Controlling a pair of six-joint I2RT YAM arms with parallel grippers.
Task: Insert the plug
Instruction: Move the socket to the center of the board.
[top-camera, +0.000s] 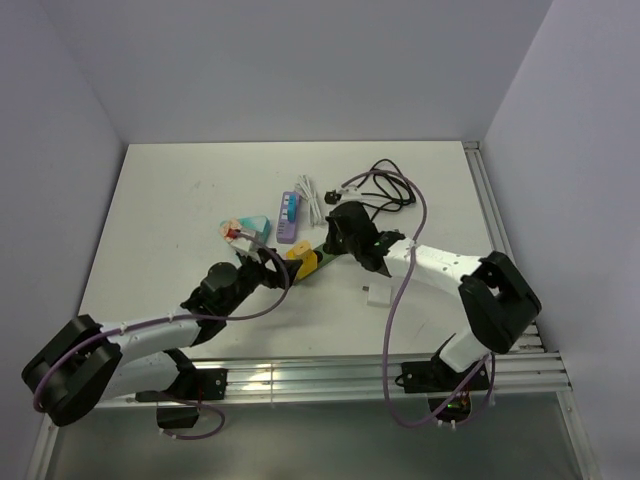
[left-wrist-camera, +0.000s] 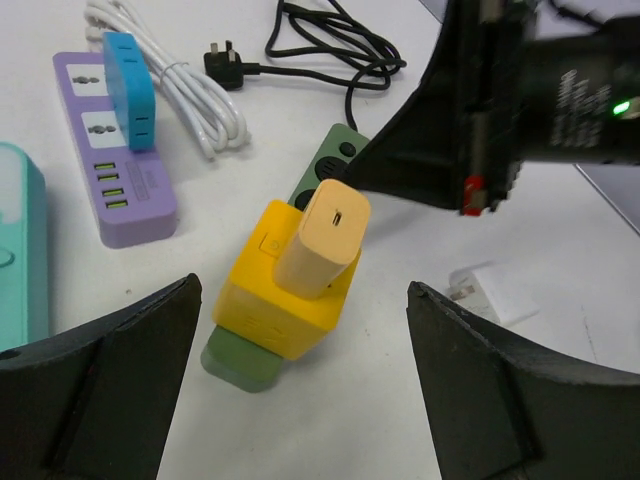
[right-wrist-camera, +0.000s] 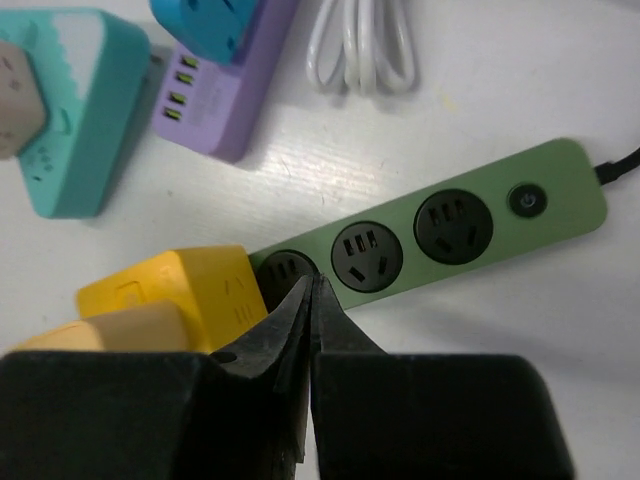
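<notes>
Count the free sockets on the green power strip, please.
3 on the green power strip: one socket beside the yellow adapter, a middle socket, a third socket by the power button. The adapter may hide more.

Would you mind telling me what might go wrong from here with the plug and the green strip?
1. The beige plug looks tilted in the yellow adapter, so it may not be fully seated, and the open left gripper flanking it could knock it.
2. The shut right gripper hovers above the green power strip right beside the adapter; a slip could nudge it.
</notes>
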